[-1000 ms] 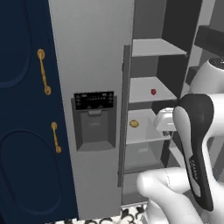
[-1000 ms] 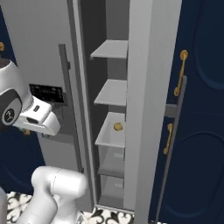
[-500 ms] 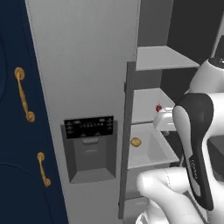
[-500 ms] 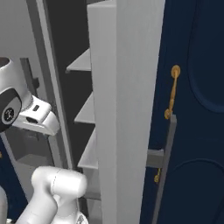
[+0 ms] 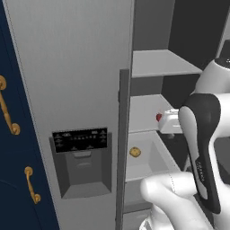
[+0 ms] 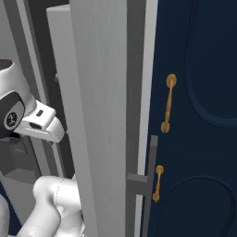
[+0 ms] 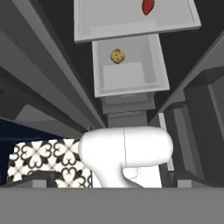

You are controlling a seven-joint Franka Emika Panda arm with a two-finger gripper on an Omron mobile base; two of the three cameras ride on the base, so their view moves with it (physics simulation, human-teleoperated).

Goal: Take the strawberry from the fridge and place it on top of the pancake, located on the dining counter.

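Strawberry [image 5: 158, 117] sits on a fridge [image 5: 81, 90] shelf, seemingly just beside the spread, empty tool.

White Franka arm [image 5: 197, 148] with dark joint covers

Smooth, rounded white shells are seen along the links, broken by a long glossy black band bearing faint small lettering. A dark round joint cap with a pale mark is shown in the right base view, next to a boxy white hand housing [image 6: 40, 124].
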